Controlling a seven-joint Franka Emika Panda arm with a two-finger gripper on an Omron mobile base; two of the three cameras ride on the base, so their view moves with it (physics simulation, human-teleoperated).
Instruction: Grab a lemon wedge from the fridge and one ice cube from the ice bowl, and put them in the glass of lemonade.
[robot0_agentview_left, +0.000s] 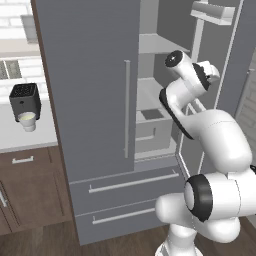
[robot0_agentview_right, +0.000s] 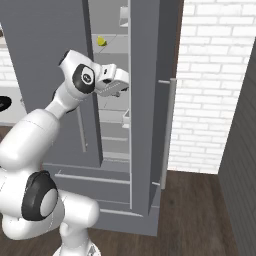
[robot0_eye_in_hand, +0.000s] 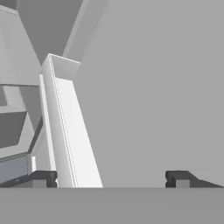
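No legible text, label, brand, number or sign is found on any surface. The fridge (robot0_agentview_left: 95, 100) doors and drawer fronts are plain matte grey, unmarked. The interior shelves and door bins carry no lettering. The white brick wall (robot0_agentview_right: 210, 75) to the right of the fridge bears no sign. The small black appliance (robot0_agentview_left: 25, 99) on the counter at left and the whitish cup (robot0_agentview_left: 27, 120) in front of it show no readable marking at this resolution.

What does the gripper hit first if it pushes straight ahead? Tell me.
Probably the fridge: in the hand view a flat grey inner wall lies ahead of the open gripper, with a white door-shelf edge nearer its left fingertip. Depth is unclear.
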